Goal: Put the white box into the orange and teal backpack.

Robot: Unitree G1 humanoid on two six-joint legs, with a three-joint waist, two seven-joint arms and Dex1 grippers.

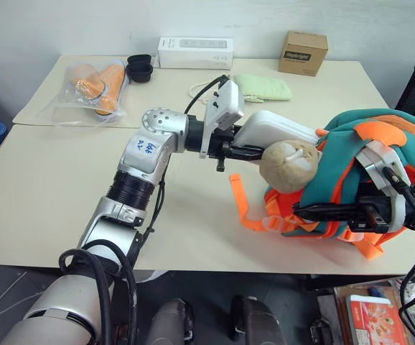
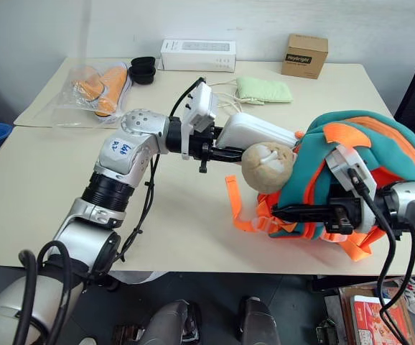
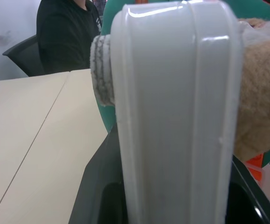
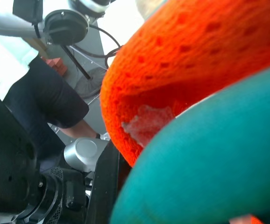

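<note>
Beige table (image 1: 49,187) bears the orange and teal backpack (image 1: 369,151). Left gripper (image 1: 247,147) clasps the white box (image 1: 283,131), its far end at the backpack; right gripper (image 1: 319,210) is clamped on the backpack.

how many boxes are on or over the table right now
3: the white box held in the left pincer at the backpack; a long white carton at the far edge; a brown cardboard box at the far right. None seems hidden.

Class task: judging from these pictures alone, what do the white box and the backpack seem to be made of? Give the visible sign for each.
The white box: probably hard plastic, glossy; light glints along its smooth rounded edges.
The backpack: soft woven fabric, matte, orange and teal; it folds and sags, and the orange part shows an open mesh weave close up.
</note>
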